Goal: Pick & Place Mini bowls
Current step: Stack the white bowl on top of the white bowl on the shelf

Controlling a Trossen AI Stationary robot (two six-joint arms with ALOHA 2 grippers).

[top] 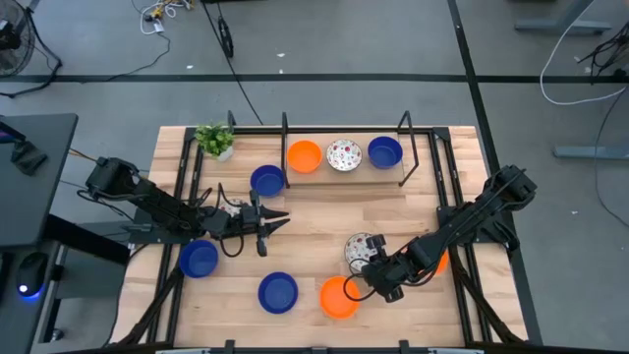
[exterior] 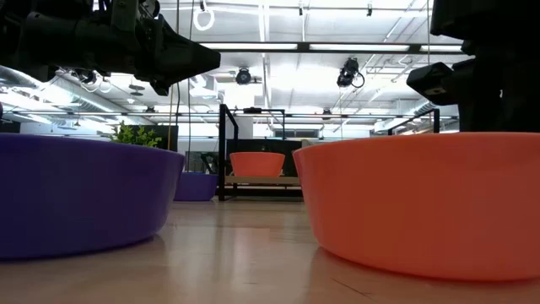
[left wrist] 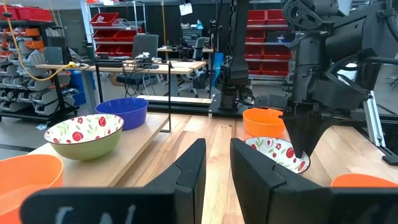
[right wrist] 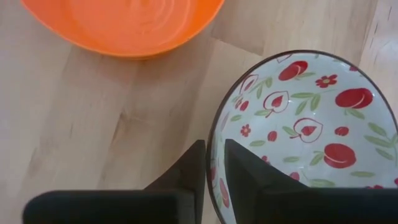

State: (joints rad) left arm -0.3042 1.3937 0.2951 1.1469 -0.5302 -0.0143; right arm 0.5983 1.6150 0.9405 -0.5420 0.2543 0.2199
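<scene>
Right gripper (right wrist: 214, 165) – astride floral bowl (right wrist: 298, 130) rim

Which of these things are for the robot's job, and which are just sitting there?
For the job:
- blue bowls
- orange bowls
- floral bowl on the rack
- floral bowl on the table, its rim between the right gripper's fingers

Just sitting there:
- potted plant
- rack
- left gripper, nearly closed and empty
</scene>
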